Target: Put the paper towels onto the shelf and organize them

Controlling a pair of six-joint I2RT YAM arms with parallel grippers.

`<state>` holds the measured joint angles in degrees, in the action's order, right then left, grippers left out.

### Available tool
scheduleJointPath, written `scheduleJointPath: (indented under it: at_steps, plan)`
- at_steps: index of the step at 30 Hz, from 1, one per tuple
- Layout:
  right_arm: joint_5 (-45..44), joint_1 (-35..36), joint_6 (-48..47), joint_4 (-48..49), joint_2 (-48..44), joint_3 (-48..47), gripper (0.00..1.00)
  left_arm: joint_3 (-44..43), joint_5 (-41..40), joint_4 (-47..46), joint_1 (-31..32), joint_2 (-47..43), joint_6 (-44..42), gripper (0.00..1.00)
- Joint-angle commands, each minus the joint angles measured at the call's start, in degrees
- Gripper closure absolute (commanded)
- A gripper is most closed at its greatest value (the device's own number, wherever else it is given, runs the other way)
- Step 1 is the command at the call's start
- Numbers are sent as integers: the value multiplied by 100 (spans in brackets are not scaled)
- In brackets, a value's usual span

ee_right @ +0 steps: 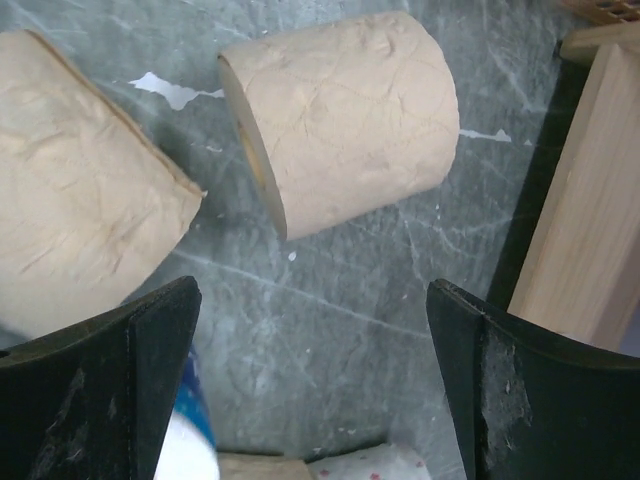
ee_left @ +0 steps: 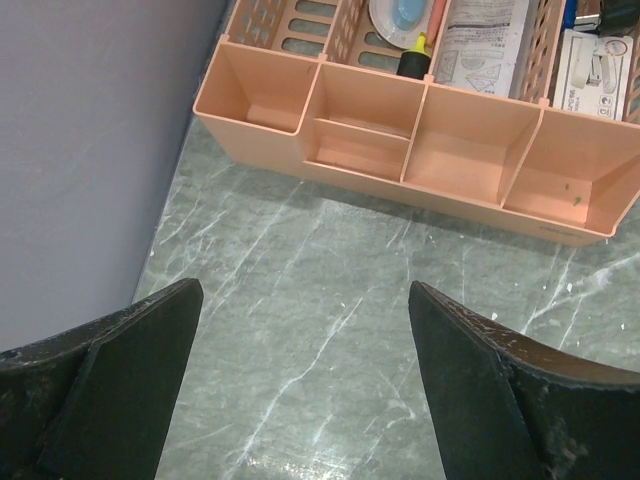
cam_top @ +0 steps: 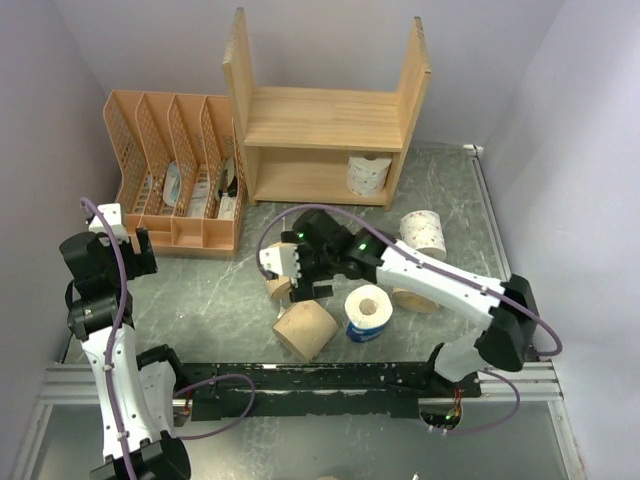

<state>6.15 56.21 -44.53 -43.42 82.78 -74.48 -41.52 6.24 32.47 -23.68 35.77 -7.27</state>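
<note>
The wooden shelf stands at the back with one white printed paper towel roll on its lower tier. On the table lie a second white printed roll, a blue-wrapped roll, a big tan roll, a small tan roll and a tan roll half hidden behind the right arm. My right gripper hovers open over the small tan roll, nothing between its fingers. My left gripper is open and empty over bare table at the left.
An orange lattice file organizer with papers and small items stands left of the shelf, its front trays just ahead of the left gripper. The shelf's side panel is close to the right gripper. Walls close in on both sides.
</note>
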Motion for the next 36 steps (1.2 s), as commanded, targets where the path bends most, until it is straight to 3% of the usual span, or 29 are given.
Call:
scheduleJointPath:
  at_steps: [1, 19, 22, 28, 31, 34, 36]
  plan:
    - [-889, 278, -198, 1012, 301, 169, 4, -128, 20, -75, -127, -181, -7, 4]
    - [-1405, 591, -273, 1879, 1241, 655, 14, -94, 140, -74, -143, -340, -57, 5]
    - [-1531, 587, -305, 1983, 1366, 663, 23, -101, 149, -74, -145, -350, -64, 5]
    - [-1648, 596, -252, 2124, 1667, 591, 51, -91, 158, -74, -149, -377, -71, 5]
    - [-1734, 586, -158, 2075, 1877, 510, 71, -93, 169, -74, -140, -399, -73, 5]
    - [-1796, 585, -43, 2013, 2014, 453, 100, -82, 175, -74, -145, -421, -79, 4]
    - [-1893, 585, 82, 2033, 2061, 452, 100, -83, 173, -74, -140, -422, -73, 4]
